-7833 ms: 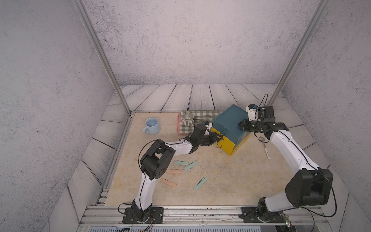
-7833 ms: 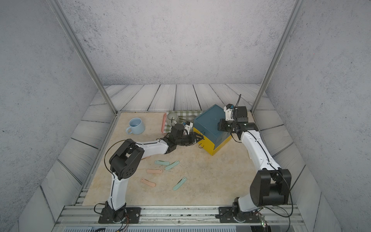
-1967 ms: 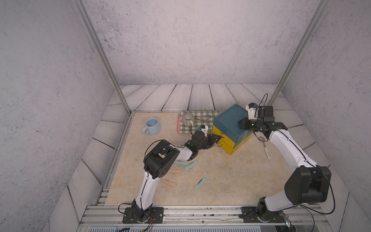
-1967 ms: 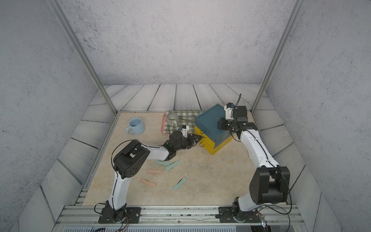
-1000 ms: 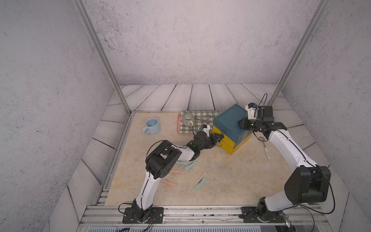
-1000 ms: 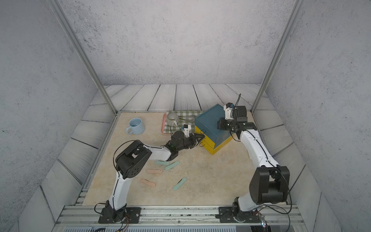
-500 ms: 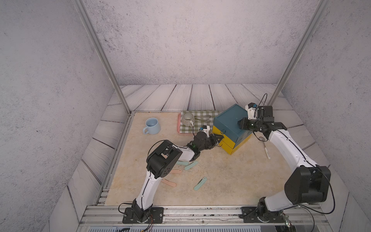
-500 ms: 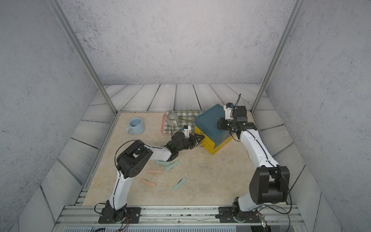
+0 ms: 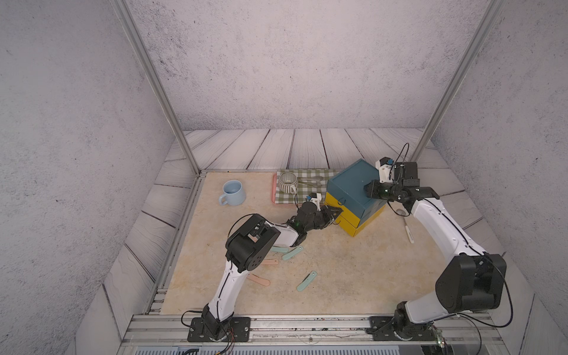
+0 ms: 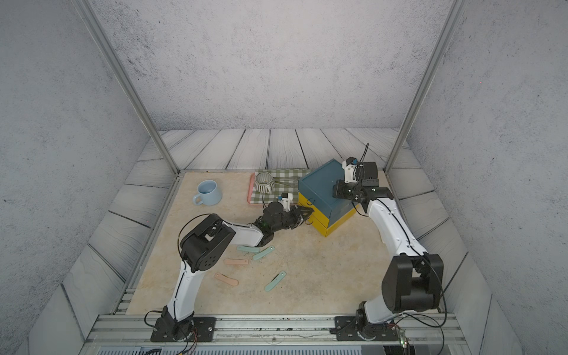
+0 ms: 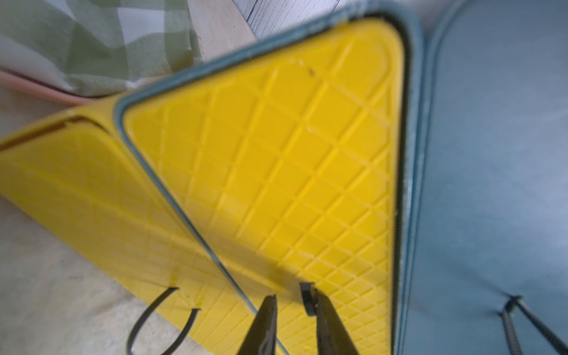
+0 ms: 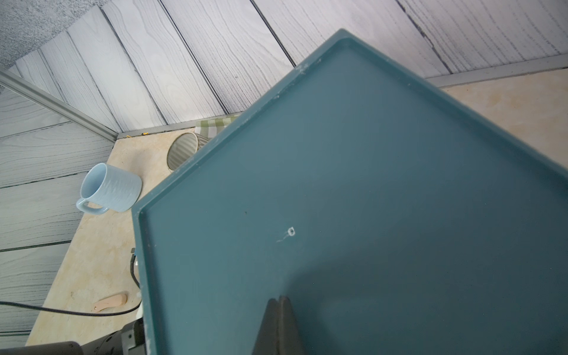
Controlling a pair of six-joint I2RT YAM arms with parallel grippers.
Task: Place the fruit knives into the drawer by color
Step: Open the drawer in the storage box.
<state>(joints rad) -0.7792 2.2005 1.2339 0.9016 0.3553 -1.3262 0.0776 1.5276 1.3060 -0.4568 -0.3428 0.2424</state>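
Counter (image 9: 353,276) of mottled beige carries the cube-shaped dark teal drawer chest with yellow fronts (image 9: 350,181) at 1 o'clock. The right jaws, clenched and empty, sit on or just over its top; contact cannot be told. The left jaws, narrowly parted, straddle the black ring pull (image 11: 306,299) of one front without pinching it. Six flat folded fruit knives (image 10: 263,252), pale teal and salmon pink, lie loose toward 7 o'clock. Best now: close fully on the ring, then pull straight out while the right jaws steady the chest.

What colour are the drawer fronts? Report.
Yellow, diamond-gridded drawer fronts; clearest in left wrist view.
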